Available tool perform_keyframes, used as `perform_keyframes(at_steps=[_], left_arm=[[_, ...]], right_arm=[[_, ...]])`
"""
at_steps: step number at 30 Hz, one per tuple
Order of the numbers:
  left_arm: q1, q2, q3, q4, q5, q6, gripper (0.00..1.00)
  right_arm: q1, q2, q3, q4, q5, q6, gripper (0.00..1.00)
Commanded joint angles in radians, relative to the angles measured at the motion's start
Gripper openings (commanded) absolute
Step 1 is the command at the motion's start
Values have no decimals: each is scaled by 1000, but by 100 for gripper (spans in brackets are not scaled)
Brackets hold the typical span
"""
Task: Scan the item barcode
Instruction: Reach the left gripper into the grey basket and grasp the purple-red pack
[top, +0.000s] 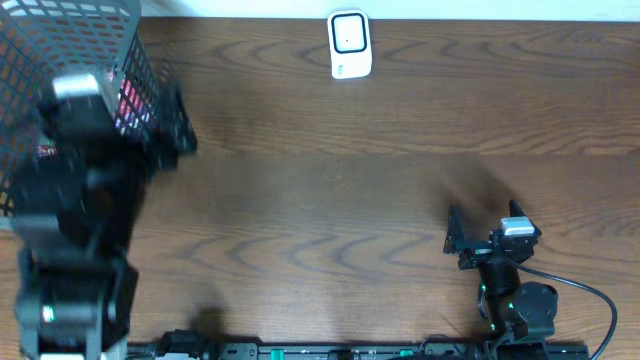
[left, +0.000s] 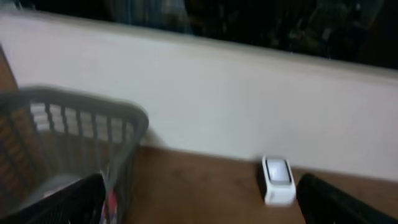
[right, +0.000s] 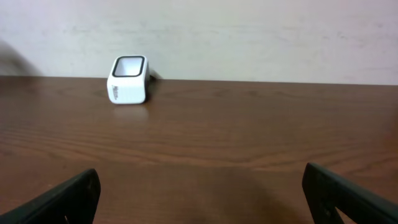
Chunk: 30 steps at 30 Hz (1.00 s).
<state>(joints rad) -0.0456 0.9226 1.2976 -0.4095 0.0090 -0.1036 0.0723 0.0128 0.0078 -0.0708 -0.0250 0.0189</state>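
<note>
Left tool (left: 200, 202) open, empty, by basket (top: 60, 40) rim; right tool (top: 483, 222) open too. Centre over pink item (top: 131, 104) below-left, grip w/o covering barcode.

One table (top: 350, 200), one grey mesh basket (top: 60, 40) and one white scanner (top: 350, 45) were there. Two robot arms stood by, a left arm (top: 75, 230) and a right arm (top: 520, 300). One red item (top: 130, 105) showed through the basket's mesh; whether more lay inside could not be told.
</note>
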Motion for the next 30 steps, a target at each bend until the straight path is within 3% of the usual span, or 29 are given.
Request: perform_keyframes(at_steps=[1, 4, 6, 12, 14, 18, 26, 30], left_arm=[[5, 98, 135, 18, -145, 16, 98], [12, 229, 293, -35, -418, 19, 98], [46, 329, 425, -115, -502, 26, 98], [277, 668, 811, -520, -489, -148, 98], [356, 735, 815, -584, -413, -286, 98], [407, 808, 814, -601, -307, -292, 98], [422, 900, 814, -608, -308, -292, 98], [451, 961, 814, -600, -306, -348, 98]], right_arm=[[-1, -6, -2, -4, 8, 10, 99], [-1, -6, -2, -4, 8, 10, 99], [-1, -6, -2, -4, 8, 10, 99], [-1, -6, -2, -4, 8, 10, 99], [-2, -6, -2, -4, 8, 10, 99], [-1, -6, -2, -4, 8, 10, 99], [-1, -6, -2, -4, 8, 10, 99], [-1, -6, -2, -4, 8, 10, 99]])
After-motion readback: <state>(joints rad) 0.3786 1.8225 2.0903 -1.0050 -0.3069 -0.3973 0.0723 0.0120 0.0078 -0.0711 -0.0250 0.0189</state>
